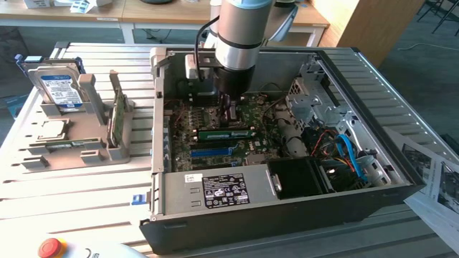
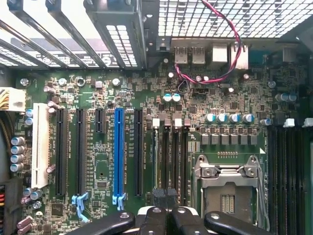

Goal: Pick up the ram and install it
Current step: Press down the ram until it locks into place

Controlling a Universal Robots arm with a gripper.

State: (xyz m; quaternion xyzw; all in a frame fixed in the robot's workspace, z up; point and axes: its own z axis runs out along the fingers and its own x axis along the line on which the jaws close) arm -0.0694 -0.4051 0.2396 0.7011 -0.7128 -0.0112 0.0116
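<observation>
The gripper, fingers closed together, hangs mid-frame over the motherboard; the ram lies seated below.

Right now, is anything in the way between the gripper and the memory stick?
Nothing visible. The shut gripper hangs just above the green memory stick, which stands on edge on the computer board. No cable crosses between them.
</observation>
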